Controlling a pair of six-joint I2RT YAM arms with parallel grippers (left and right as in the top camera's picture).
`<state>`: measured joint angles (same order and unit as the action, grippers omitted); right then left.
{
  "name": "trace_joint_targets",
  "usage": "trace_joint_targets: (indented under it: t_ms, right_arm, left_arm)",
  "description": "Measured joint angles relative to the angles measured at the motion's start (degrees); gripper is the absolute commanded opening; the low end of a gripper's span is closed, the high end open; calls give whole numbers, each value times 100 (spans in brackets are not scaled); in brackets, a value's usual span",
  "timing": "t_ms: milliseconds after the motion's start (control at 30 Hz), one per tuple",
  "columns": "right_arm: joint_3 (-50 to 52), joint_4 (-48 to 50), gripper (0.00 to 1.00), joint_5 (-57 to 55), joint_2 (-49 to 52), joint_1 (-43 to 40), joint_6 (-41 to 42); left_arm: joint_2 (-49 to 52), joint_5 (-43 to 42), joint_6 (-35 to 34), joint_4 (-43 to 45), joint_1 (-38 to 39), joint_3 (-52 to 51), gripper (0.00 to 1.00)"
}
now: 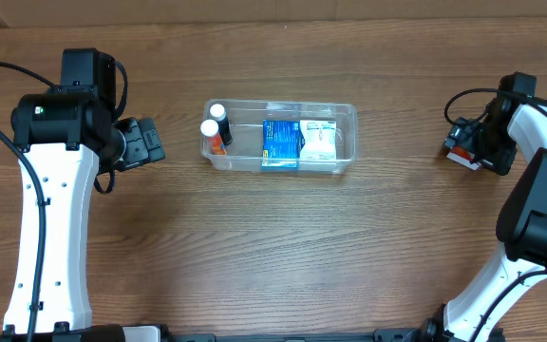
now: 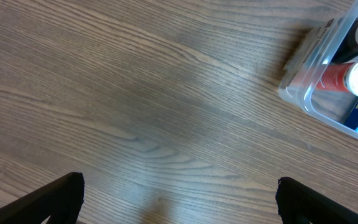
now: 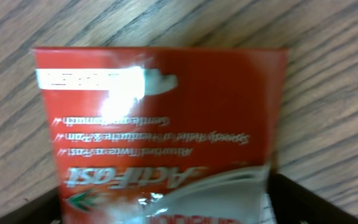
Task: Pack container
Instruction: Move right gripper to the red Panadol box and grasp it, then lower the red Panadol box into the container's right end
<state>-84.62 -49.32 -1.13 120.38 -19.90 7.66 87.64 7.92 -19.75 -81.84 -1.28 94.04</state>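
The clear plastic container (image 1: pixel 346 114) lies in the middle of the table. It holds two white-capped bottles (image 1: pixel 215 131) at its left end, a blue box (image 1: pixel 280 143) and a white box (image 1: pixel 319 141). My left gripper (image 1: pixel 152 142) is open and empty, left of the container. In the left wrist view the gripper (image 2: pixel 179 185) hovers over bare wood, with the container's corner (image 2: pixel 303 68) at the upper right. My right gripper (image 1: pixel 465 150) is at the far right, closing on a red box (image 1: pixel 458 157). The red box (image 3: pixel 160 112) fills the right wrist view between the fingers (image 3: pixel 166 196).
The table is brown wood (image 1: pixel 283 247). The left arm's white link (image 1: pixel 55 237) runs down the left side, and the right arm (image 1: pixel 539 209) curves down the right side. Black cables hang near both arms.
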Motion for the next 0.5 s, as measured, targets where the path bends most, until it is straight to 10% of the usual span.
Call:
trace_joint_targets:
  t_ms: [500]
  right_arm:
    - [-214, -597, 71, 240, -1202, 402, -17]
  left_arm:
    - [0, 0, 0, 48, 0, 0, 100]
